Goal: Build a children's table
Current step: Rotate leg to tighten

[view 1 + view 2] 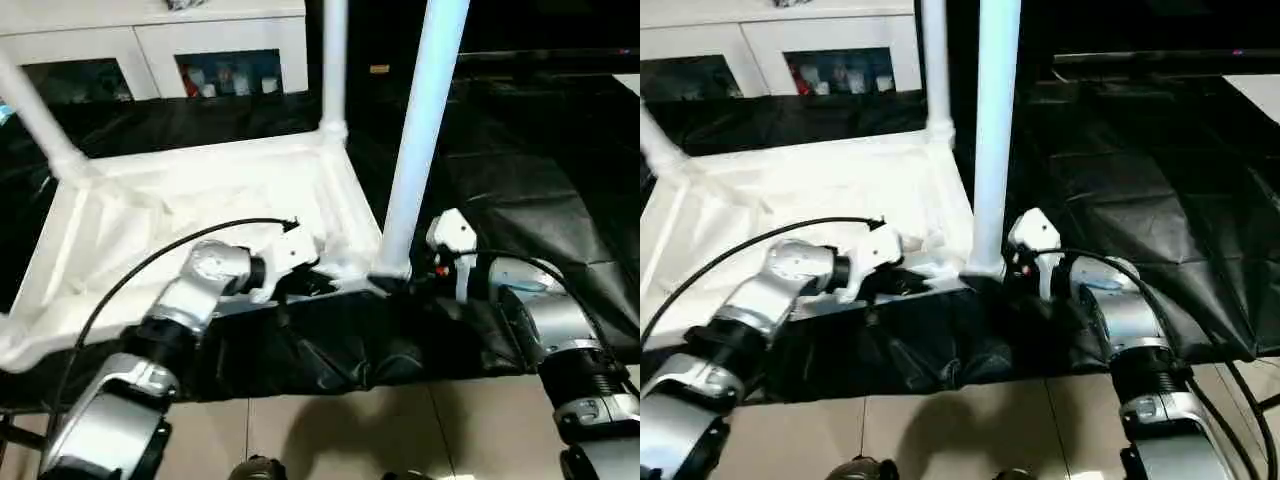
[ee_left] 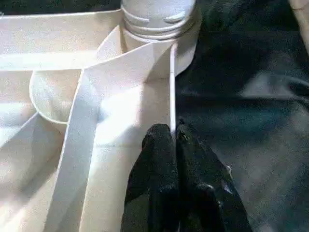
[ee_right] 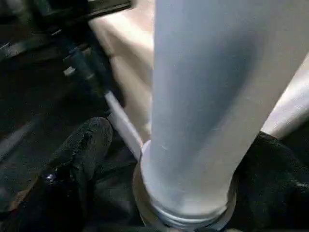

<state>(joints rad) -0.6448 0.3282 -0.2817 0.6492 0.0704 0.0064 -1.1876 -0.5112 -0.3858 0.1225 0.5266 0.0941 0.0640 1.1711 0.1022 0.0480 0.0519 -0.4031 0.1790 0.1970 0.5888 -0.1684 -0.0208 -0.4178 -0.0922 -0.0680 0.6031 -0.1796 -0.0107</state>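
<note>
On black cloth (image 1: 520, 190), upside-down tabletop (image 1: 150, 215) with legs standing. Left gripper (image 2: 174, 137) shut at rim; right gripper (image 3: 169, 145) spread around nearest leg (image 1: 420, 130). Probably light, stiff, slippery; best gripped low, near socket.

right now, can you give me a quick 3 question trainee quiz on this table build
1. True or false: the tabletop lies underside up.
2. How many legs stand in its corner sockets? A one, B three, C none.
3. Which gripper's fingers are pressed together by the tabletop's rim?

Key:
1. True; its ribs face up.
2. B; the nearest leg is beside the right gripper, whose fingers flank it.
3. The left gripper.
</note>
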